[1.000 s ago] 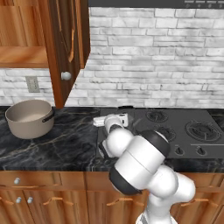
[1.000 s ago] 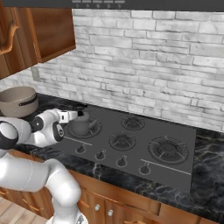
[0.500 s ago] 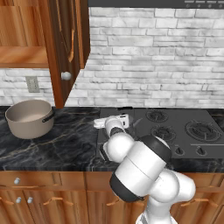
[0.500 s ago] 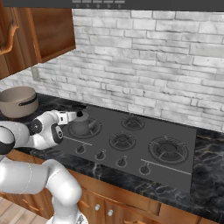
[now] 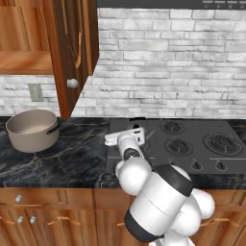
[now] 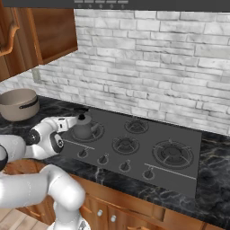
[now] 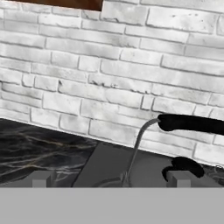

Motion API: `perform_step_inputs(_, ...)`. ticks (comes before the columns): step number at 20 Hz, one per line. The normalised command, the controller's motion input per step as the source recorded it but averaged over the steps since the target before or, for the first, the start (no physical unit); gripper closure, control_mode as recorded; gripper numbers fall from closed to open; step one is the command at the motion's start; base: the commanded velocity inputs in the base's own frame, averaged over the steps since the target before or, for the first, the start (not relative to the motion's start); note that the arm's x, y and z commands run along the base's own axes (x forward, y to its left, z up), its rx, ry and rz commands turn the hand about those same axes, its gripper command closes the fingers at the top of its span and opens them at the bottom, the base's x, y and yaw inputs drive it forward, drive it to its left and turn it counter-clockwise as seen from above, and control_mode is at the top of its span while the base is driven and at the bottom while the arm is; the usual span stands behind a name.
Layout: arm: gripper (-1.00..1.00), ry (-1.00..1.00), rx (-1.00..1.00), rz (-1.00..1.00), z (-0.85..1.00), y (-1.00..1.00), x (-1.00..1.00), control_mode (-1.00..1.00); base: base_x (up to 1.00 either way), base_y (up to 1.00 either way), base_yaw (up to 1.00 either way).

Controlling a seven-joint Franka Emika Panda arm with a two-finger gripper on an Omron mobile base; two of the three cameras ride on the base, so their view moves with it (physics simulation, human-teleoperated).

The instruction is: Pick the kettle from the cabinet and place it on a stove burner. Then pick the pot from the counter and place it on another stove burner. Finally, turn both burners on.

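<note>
- The hand (image 6: 74, 120) sits low at the near-left corner of the cooktop (image 6: 179, 175), its jaws spread wide and holding nothing; in the hand view the two tips stand apart with the kettle's handle rising between and beyond them.
- The kettle (image 6: 83, 127) stands upright on the left burner, so the first placement looks done, and the hand is just beside it.
- The step in hand seems to be clearing off toward the pot (image 5: 31, 129). To do it well, draw the hand straight back and up so neither tip catches the arched handle (image 7: 144, 131), then swing left over the tabletop (image 5: 67, 158).
- The pot rests on the tabletop well left of the cooktop, below the open cabinet (image 5: 43, 48); a free burner (image 6: 173, 152) waits on the right.
- Kettle: dark grey metal, rounded body, thin wire arch with a thick black grip, knobbed lid.
- Pot: wide, beige, pale inside, with a dark side handle; likely best gripped at the rim.
- Tabletop: glossy black marble with pale veins; the cabinet is reddish wood with a round silver knob (image 5: 72, 83).
</note>
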Motion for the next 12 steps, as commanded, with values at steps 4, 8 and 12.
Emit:
perform_step_inputs(4,-1.00,0.00,-0.01,0.00,0.26,0.00,-0.48,-1.00,0.00,0.00,0.00)
perform_step_inputs(8,-1.00,0.02,0.00,0.00,0.30,0.00,-0.48,-1.00,0.00,0.00,0.00)
perform_step_inputs(12,-1.00,0.10,0.00,0.00,0.38,0.00,-0.40,-1.00,0.00,0.00,0.00)
